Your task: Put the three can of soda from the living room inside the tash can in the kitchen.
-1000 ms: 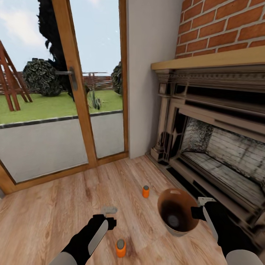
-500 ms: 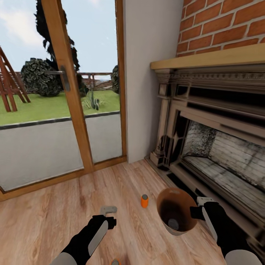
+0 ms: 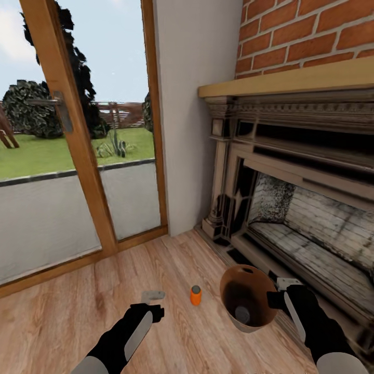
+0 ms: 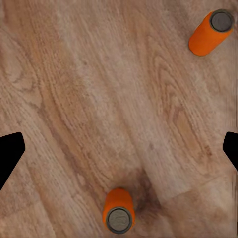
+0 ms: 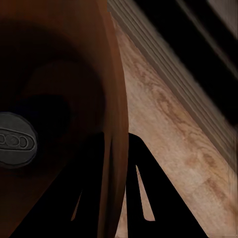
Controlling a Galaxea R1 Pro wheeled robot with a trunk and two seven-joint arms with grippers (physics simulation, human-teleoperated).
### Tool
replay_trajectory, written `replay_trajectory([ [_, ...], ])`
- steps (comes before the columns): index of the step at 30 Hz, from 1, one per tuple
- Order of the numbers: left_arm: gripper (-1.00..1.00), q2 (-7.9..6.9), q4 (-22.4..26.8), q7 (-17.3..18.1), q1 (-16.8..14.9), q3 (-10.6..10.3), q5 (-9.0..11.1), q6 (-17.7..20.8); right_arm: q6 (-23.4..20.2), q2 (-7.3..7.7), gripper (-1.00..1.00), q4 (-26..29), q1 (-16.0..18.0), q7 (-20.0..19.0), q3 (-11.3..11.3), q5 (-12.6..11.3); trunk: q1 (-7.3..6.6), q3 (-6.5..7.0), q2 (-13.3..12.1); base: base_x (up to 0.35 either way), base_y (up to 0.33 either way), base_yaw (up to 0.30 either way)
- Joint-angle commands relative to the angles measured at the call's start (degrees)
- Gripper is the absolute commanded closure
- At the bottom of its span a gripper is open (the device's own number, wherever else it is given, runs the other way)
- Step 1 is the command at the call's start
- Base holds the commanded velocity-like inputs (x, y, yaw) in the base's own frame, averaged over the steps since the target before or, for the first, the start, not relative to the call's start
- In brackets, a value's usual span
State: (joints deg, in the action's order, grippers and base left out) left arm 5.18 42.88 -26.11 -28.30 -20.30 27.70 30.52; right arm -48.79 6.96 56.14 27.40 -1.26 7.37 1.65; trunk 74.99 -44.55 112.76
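The copper-brown tash can (image 3: 253, 290) hangs tilted just above the wood floor by the fireplace, and my right gripper (image 3: 280, 295) is shut on its rim. In the right wrist view the fingers (image 5: 144, 198) straddle the bin wall (image 5: 59, 59), and a can's grey top (image 5: 15, 140) lies inside; the same top (image 3: 242, 313) shows from the head. One orange can of soda (image 3: 195, 295) stands on the floor between my grippers. My left gripper (image 3: 155, 304) is open over the floor. The left wrist view holds two orange cans (image 4: 210, 32) (image 4: 119, 212), neither between the fingertips.
The dark carved fireplace (image 3: 291, 208) and its hearth step run along the right, under the brick chimney (image 3: 311, 36). A wood-framed glass door (image 3: 78, 156) closes off the far left. A white wall section (image 3: 192, 130) stands between them.
The whole head view has shifted, so the camera moved. The nearer orange can has dropped out of it at the bottom. Both arms keep their pose, the bin still held.
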Motion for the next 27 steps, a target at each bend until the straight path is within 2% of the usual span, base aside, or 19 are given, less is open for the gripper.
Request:
replay_trajectory([
  [1, -1.0, 0.0, 0.0, 0.0, 0.0, 0.0, 0.0, 0.0, 0.0, -0.01, 1.0, 0.0, 0.0, -0.3, 0.0, -0.5, 0.0, 0.01, 0.0, 0.04, 0.0, -0.277],
  [8, -1.0, 0.06, 0.1, -0.1, 0.0, 0.0, 0.1, 0.0, 0.0, -0.01, 1.0, 0.0, 0.0, -0.4, -0.1, -0.5, 0.0, 0.01, 0.0, -0.004, 0.087, -0.245],
  [18, -1.0, 0.09, 0.1, -0.1, 0.0, -0.7, 0.2, 0.0, 0.0, 0.04, 1.0, 0.0, 0.0, -0.4, -0.2, -0.5, 0.0, 0.01, 0.0, -0.069, 0.085, -0.065],
  [27, -1.0, 0.17, 0.1, -0.1, 0.0, -1.1, 0.2, 0.1, 0.0, 0.04, 1.0, 0.0, 0.0, -0.5, -0.2, -0.5, 0.0, 0.01, 0.0, -0.089, 0.107, -0.251],
])
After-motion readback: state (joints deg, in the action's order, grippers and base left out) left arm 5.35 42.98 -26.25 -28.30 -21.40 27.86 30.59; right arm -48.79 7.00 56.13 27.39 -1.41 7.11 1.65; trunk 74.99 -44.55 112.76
